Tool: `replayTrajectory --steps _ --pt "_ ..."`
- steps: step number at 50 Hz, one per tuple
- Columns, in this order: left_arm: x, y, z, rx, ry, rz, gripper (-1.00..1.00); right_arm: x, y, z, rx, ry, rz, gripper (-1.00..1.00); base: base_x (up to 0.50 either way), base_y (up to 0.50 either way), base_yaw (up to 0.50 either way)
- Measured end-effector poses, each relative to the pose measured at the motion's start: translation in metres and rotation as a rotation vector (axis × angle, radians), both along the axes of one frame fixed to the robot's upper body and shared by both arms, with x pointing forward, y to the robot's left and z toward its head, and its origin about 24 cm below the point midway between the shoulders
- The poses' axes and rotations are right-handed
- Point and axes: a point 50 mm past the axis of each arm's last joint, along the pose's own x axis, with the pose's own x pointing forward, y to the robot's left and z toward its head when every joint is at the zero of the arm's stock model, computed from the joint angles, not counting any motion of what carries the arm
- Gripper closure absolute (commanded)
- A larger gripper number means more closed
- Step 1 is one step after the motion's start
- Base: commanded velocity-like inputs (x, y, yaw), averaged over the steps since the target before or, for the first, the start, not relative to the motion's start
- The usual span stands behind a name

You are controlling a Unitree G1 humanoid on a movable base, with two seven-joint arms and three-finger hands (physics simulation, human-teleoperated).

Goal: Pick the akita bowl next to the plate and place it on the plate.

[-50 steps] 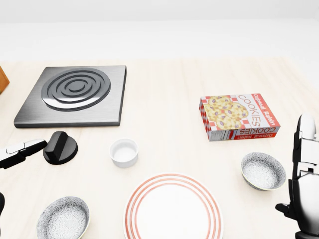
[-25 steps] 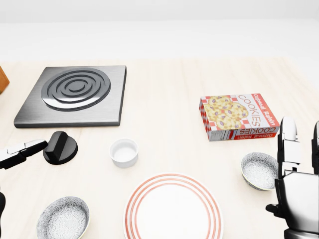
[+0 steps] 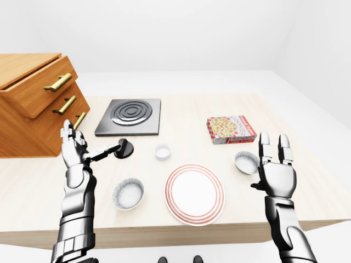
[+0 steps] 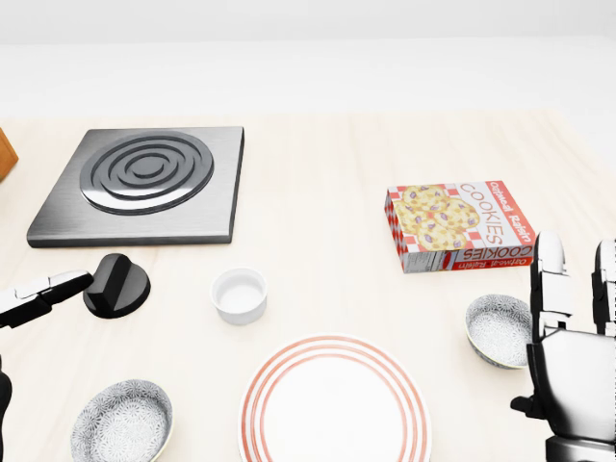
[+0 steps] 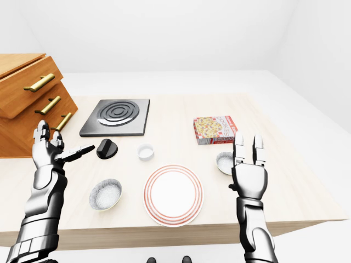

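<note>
A white plate (image 4: 334, 399) with red rings lies at the bottom middle of the head view. One grey patterned akita bowl (image 4: 499, 330) stands to its right, a second akita bowl (image 4: 122, 421) to its lower left. My right hand (image 4: 576, 289) is raised with its fingers straight and open, just right of the right bowl and partly covering its rim. It holds nothing. My left hand (image 3: 74, 145) is open and lifted at the left, with one fingertip close to the black knob (image 4: 116, 285).
A metal burner plate (image 4: 144, 183) lies at the upper left, with a white ramekin (image 4: 239, 294) above the plate. A cookies box (image 4: 460, 226) sits above the right bowl. A wooden drawer cabinet (image 3: 33, 104) stands far left. The table's near edge (image 3: 181, 230) runs below the plate.
My right hand has shifted left towards the right bowl and now overlaps its rim. The left hand and all the objects stay where they were.
</note>
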Motion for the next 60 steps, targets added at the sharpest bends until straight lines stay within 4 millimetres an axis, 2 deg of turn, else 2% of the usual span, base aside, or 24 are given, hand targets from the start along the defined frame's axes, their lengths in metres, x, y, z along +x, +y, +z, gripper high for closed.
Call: replayTrajectory --steps 60 --pt "0.000 -0.001 -0.001 -0.001 0.001 -0.003 -1.00 0.023 -0.010 -0.011 0.005 0.073 0.006 -1.00 0.00 0.00 0.00"
